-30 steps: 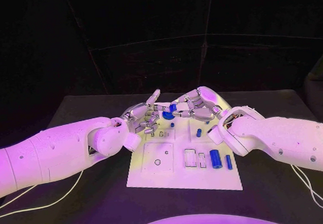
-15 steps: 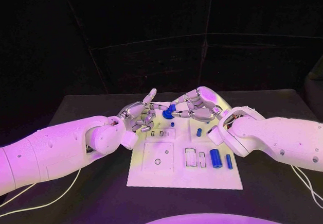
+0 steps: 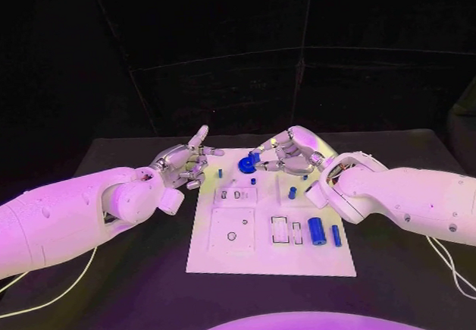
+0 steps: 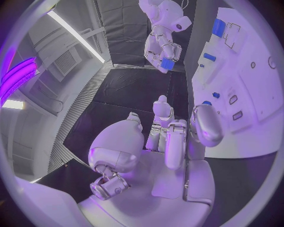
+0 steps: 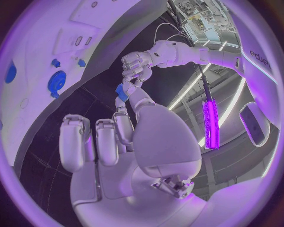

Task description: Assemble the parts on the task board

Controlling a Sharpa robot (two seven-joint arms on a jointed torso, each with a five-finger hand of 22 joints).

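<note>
Table: we see a black table with dark hangings behind it; thin white cables lie on it near its left and right edges.
Task board: the white task board lies flat in the middle of the table, its long sides running from near edge to far edge.
Parts on the board: near the board's right edge we see a blue cylinder lying beside a thin blue bar; a small blue piece sits further toward the far edge, and two tiny blue pegs stand near the board's middle line.
Cut-outs: we make out rectangular slots at mid-board and a round hole toward the left edge.
Right hand: our right hand is above the board's far edge, pinching a small blue block between its fingertips.
Left hand: our left hand is just off the board's far left corner, fingers loosely spread and grasping nothing.
Gear: a round blue gear-like part sits on the board near its far edge.
</note>
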